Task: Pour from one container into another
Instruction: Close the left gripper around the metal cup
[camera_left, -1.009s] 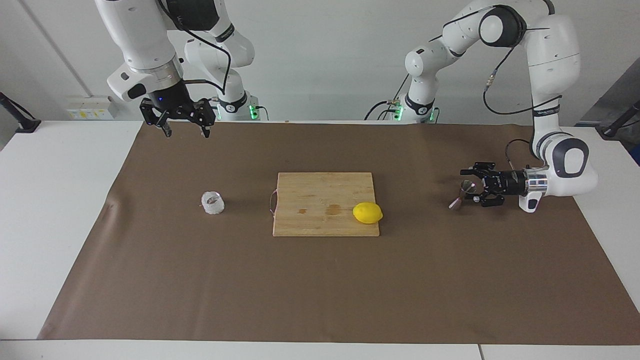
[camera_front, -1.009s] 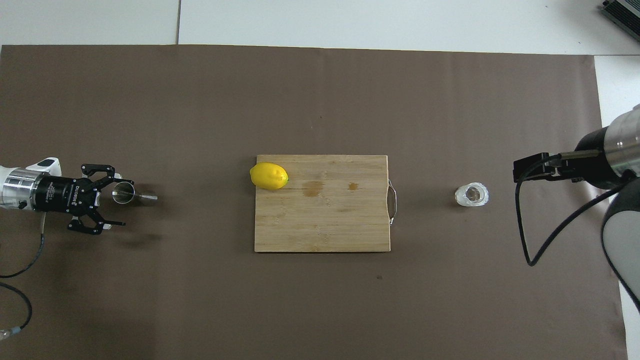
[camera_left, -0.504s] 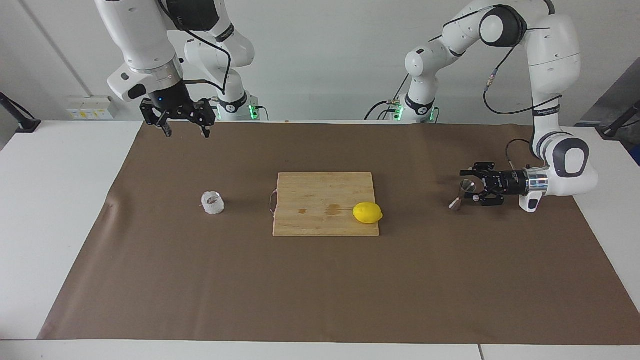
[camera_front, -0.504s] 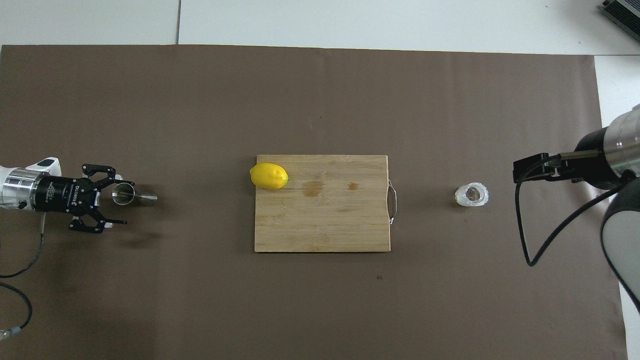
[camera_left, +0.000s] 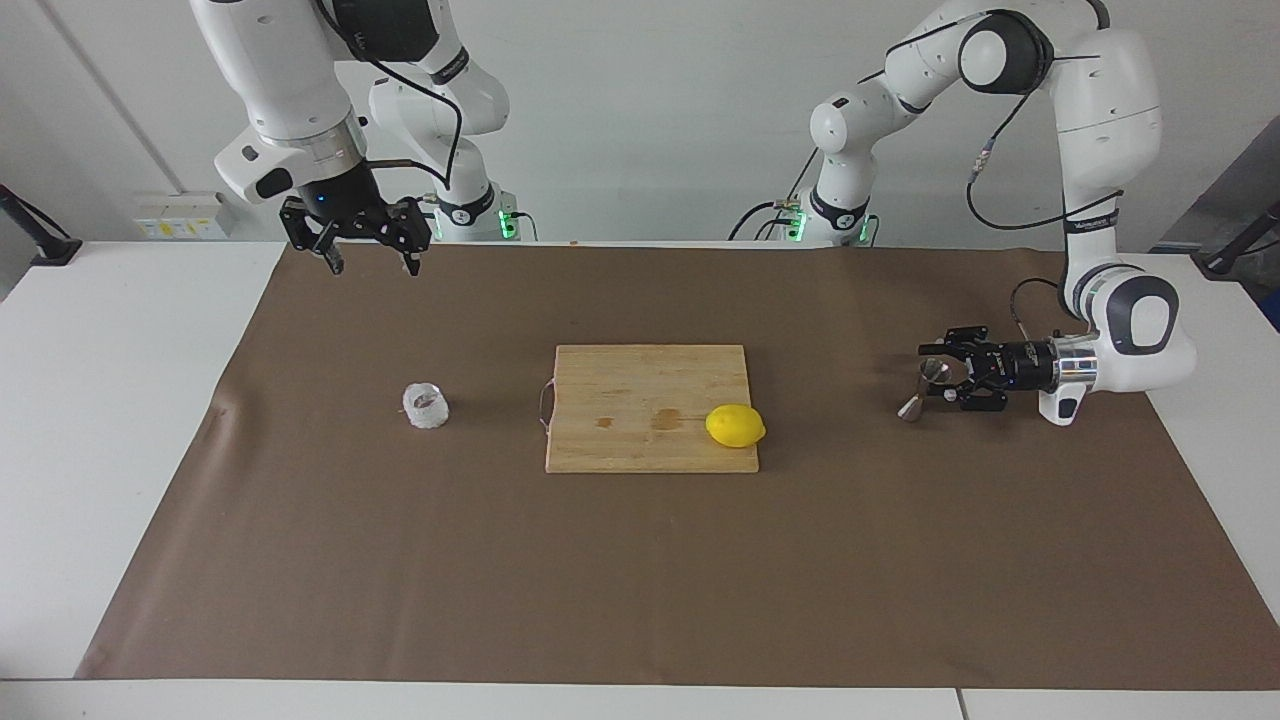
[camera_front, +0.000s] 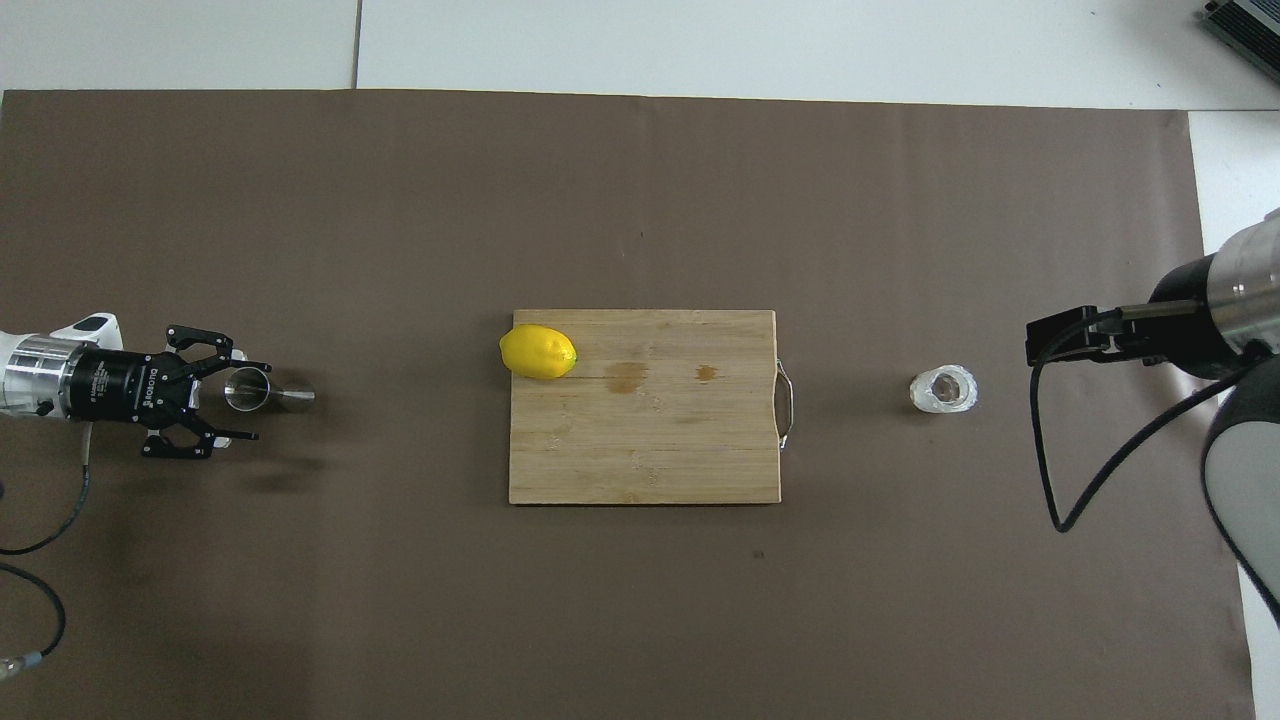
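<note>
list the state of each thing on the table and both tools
slim steel hourglass jigger: upright on the brown mat, between the left tool's fingers
squat frosted glass cup: upright, untouched
yellow lemon: lying on the wooden cutting board
left tool: around the jigger, partly closed
right tool: open, raised, waiting

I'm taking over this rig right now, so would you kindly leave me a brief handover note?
Left gripper: lying sideways low over the mat, fingers either side of the steel jigger, which stands at the left arm's end; grip not confirmed.
Right gripper: open, waiting raised near its base.
Glass cup: on the mat toward the right arm's end, untouched.
Done: reach to jigger.
Left: secure jigger, pick up cup, pour.
</note>
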